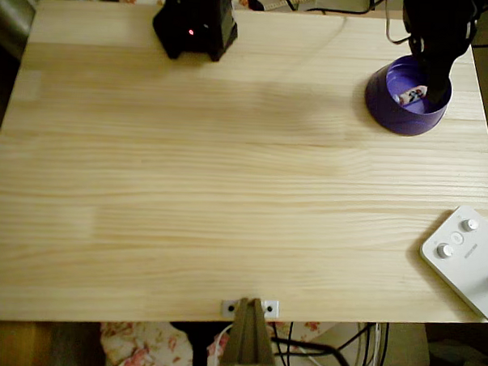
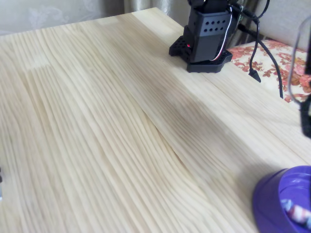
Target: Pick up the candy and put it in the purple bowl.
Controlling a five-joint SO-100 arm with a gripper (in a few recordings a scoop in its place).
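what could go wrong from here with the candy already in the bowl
The hand hangs low inside the purple bowl, right by the candy. Lifting out carelessly could catch the rim and tip or drag the bowl. The bowl sits close to the table's far right corner in the overhead view, so a shove might push it off.

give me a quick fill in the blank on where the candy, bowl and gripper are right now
1. The candy lies inside the ____ bowl.
2. In the overhead view, the bowl sits near the table's top ____ corner.
3. The gripper hangs right above the ____.

Missing words: purple; right; bowl
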